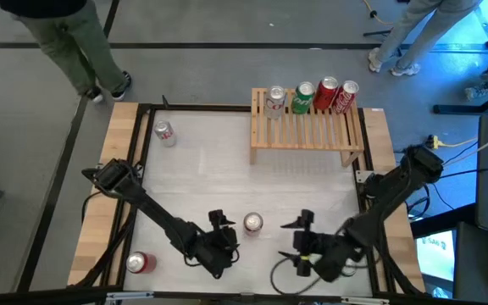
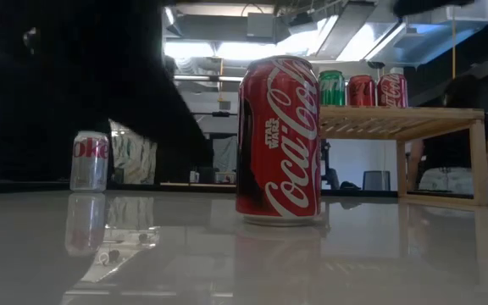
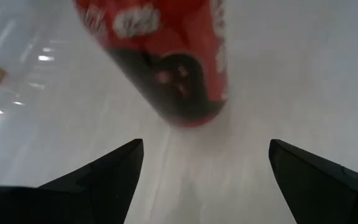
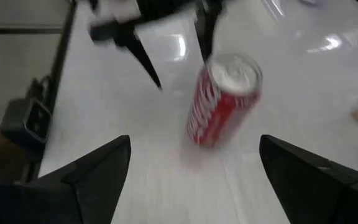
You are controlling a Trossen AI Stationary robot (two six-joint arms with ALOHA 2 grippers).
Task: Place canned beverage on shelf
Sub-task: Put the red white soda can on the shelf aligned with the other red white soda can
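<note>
Red can (image 1: 253, 223) upright near table's front edge, between left gripper (image 1: 220, 224) and right gripper (image 1: 302, 224), both spread wide, holding nothing. Still at the approach step: close on can, then carry to shelf (image 1: 308, 127) at the back.

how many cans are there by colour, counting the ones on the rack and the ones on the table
Red cans: 4, two on the light-wood slatted shelf at and, one upright between the grippers, one standing at the table's near left corner
Silver cans: 2, one on the shelf, one on the table
Green cans: 1, on the shelf
Total: 7
</note>
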